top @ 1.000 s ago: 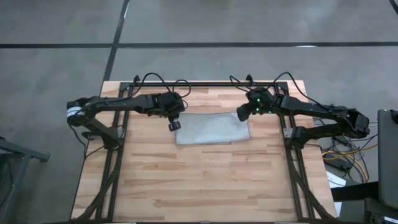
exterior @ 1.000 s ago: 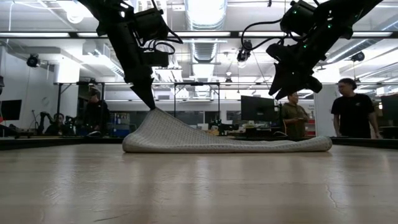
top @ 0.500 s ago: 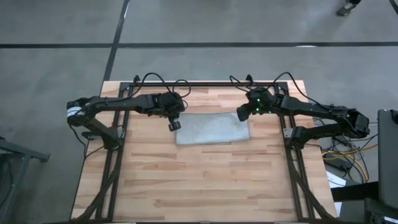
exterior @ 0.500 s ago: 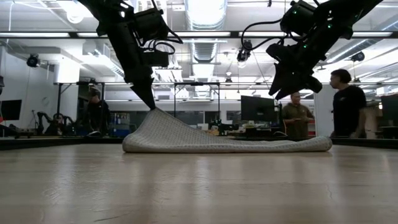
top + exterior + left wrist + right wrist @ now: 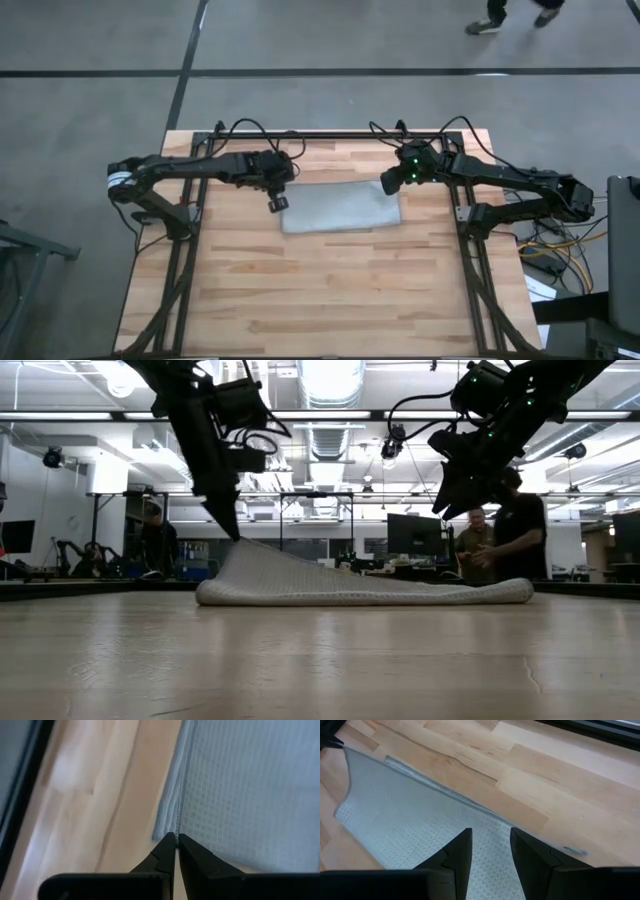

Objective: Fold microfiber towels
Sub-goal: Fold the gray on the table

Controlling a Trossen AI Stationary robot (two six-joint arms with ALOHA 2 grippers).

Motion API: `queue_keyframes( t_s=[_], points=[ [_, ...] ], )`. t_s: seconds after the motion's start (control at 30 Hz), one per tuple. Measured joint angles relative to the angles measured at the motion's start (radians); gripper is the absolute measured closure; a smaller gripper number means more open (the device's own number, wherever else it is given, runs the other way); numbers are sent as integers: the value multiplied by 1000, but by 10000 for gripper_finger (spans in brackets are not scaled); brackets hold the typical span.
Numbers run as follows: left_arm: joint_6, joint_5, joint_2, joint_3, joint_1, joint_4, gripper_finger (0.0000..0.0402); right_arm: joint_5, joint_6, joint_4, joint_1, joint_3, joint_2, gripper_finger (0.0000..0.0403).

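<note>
Left hand (image 5: 233,532) holds the towel (image 5: 340,207) corner up — pinched; right hand (image 5: 490,851) hovers open.

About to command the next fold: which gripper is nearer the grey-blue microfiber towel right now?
Left. The left gripper is shut on the grey-blue microfiber towel, pinching its raised left edge off the wooden table. The right gripper hangs open above the towel's right end, not touching it.

Two dark, jointed arms trail looping black cables; green lights glow on the right one.
</note>
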Motion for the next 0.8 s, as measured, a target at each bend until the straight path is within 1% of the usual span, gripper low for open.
queue_keyframes(
  t_s=[0.13,0.33,0.5,0.8],
  points=[
    [-4,0,2,-52,0,13,376,0,0,0,0,0,0,273],
    [4,-4,2,-106,2,100,376,0,0,0,0,0,0,280],
    [19,-20,2,-119,2,146,376,0,0,0,0,0,0,277],
    [43,-23,2,-134,3,172,376,0,0,0,0,0,0,271]
  ],
)
